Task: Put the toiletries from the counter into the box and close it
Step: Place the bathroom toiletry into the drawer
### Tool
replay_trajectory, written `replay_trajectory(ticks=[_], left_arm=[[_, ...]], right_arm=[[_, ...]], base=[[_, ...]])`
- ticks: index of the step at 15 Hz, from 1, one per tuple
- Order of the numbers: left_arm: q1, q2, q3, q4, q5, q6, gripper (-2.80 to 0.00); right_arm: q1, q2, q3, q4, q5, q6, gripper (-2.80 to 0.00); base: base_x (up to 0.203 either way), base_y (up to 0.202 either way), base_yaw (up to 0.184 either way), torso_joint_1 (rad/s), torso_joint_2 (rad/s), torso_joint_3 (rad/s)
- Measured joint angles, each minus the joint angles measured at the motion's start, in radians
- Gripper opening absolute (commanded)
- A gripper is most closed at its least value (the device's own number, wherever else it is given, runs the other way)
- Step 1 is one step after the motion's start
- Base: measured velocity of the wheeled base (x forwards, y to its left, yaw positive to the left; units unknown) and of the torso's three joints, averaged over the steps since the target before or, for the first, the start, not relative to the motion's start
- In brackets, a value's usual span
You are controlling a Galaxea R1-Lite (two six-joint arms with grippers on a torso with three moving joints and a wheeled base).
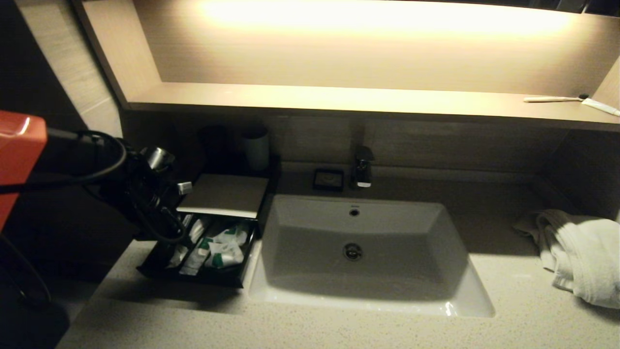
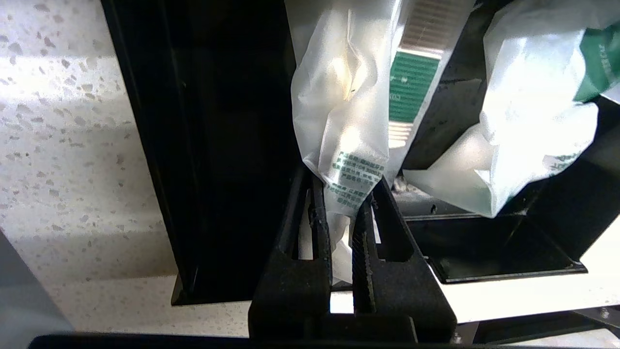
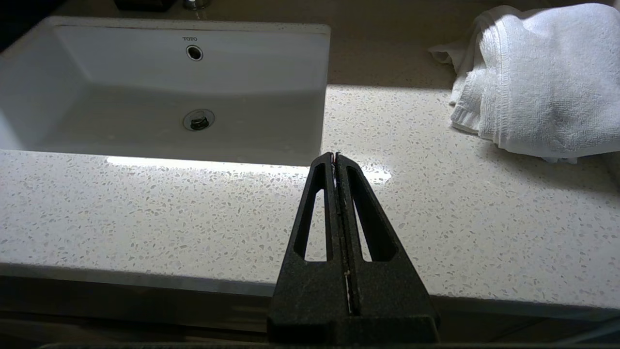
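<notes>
sachet [image 2: 346,140] pinched tight in our left gripper [image 2: 346,201] hangs over the open drawer [image 1: 193,276] at nine o'clock of the basin [image 1: 411,213]; next we release, right gripper [image 3: 335,157] shut empty.

I see the surface [image 3: 145,213] as speckled polished stone, with a glossy white ceramic basin [image 3: 271,97] set into it. The towel [image 3: 542,82] at its right edge is rough white terry cloth. The sachet [image 2: 339,111] is crinkled frosted plastic film. The box [image 2: 218,145] looks smooth black; the tap [image 1: 363,167] shiny metal.
</notes>
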Motion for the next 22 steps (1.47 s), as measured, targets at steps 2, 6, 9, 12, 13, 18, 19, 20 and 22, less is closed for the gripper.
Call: replay_trajectory(ticks=[2, 6, 9, 12, 13, 18, 19, 20, 22], left_arm=[[-0.001, 0.007, -0.012, 0.0, 0.0, -0.001, -2.8], [-0.001, 0.023, -0.033, 0.001, 0.002, 0.001, -2.8], [-0.001, 0.035, -0.045, 0.001, 0.002, 0.001, -2.8], [0.0, 0.045, -0.06, 0.001, 0.003, 0.002, -2.8], [0.0, 0.047, -0.064, 0.0, 0.002, 0.001, 0.0], [0.001, 0.05, -0.088, 0.01, 0.001, -0.001, 0.0], [0.001, 0.046, -0.088, 0.012, 0.001, -0.001, 0.0], [0.001, 0.041, -0.089, 0.013, 0.002, -0.001, 0.0], [0.001, 0.024, -0.09, 0.015, 0.001, -0.002, 0.0]], right_arm=[[0.0, 0.0, 0.0, 0.0, 0.0, 0.0, -2.8], [0.0, 0.0, 0.0, 0.0, 0.0, 0.001, -2.8], [0.0, 0.0, 0.0, 0.0, 0.0, 0.0, -2.8], [0.0, 0.0, 0.0, 0.0, 0.0, 0.0, -2.8], [0.0, 0.0, 0.0, 0.0, 0.0, 0.0, -2.8], [0.0, 0.0, 0.0, 0.0, 0.0, 0.0, -2.8], [0.0, 0.0, 0.0, 0.0, 0.0, 0.0, -2.8], [0.0, 0.0, 0.0, 0.0, 0.0, 0.0, -2.8], [0.0, 0.0, 0.0, 0.0, 0.0, 0.0, -2.8]], base=[[0.0, 0.0, 0.0, 0.0, 0.0, 0.0], [0.0, 0.0, 0.0, 0.0, 0.0, 0.0], [0.0, 0.0, 0.0, 0.0, 0.0, 0.0], [0.0, 0.0, 0.0, 0.0, 0.0, 0.0], [0.0, 0.0, 0.0, 0.0, 0.0, 0.0], [0.0, 0.0, 0.0, 0.0, 0.0, 0.0], [0.0, 0.0, 0.0, 0.0, 0.0, 0.0], [0.0, 0.0, 0.0, 0.0, 0.0, 0.0], [0.0, 0.0, 0.0, 0.0, 0.0, 0.0]])
